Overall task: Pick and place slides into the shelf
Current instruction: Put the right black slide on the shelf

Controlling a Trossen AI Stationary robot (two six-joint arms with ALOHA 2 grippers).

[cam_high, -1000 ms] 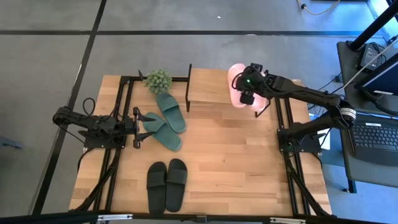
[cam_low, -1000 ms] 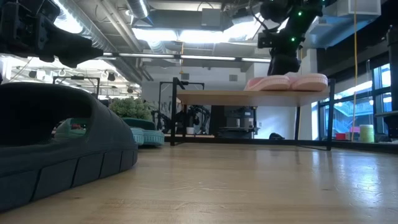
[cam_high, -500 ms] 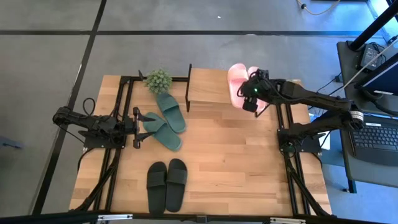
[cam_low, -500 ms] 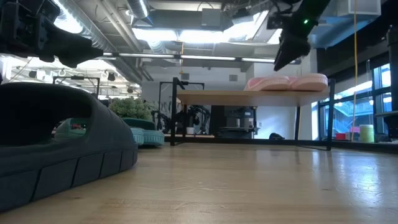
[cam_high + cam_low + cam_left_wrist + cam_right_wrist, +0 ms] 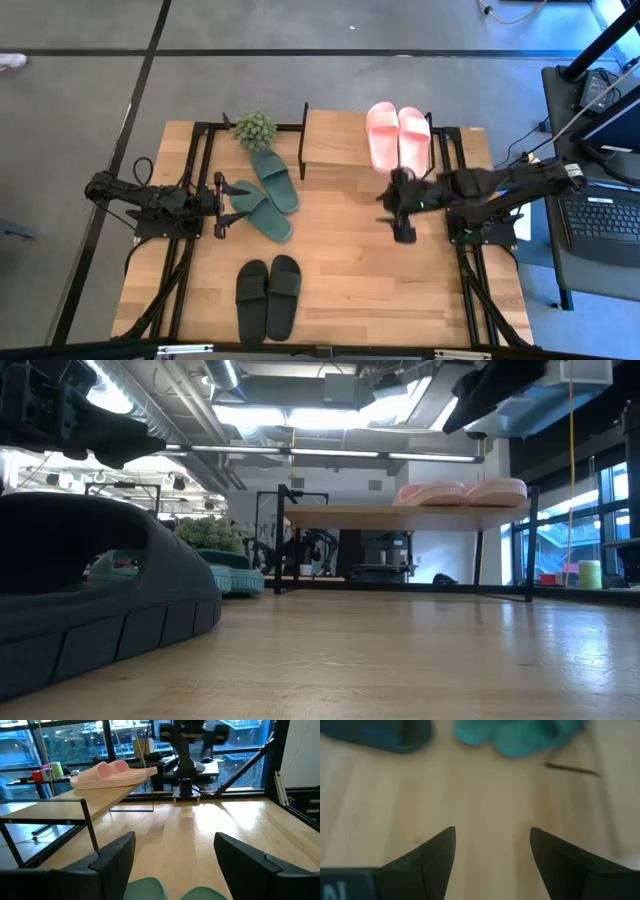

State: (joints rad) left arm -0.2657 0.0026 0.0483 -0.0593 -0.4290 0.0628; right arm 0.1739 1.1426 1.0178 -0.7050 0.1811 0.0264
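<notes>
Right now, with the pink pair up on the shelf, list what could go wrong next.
1. The pink slides sit at the right end of the shelf; a bump could tip them off.
2. The green slides overlap right at the open left gripper, so that gripper may drag both or crowd them.

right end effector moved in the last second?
Yes. In the high view the right end effector left the pink slides on the shelf, pulling back over the bare table, empty.

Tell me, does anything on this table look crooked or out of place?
Mostly tidy. The pink slides sit side by side on the shelf and the black slides lie parallel, but the green slides are splayed at different angles beside the plant.
</notes>
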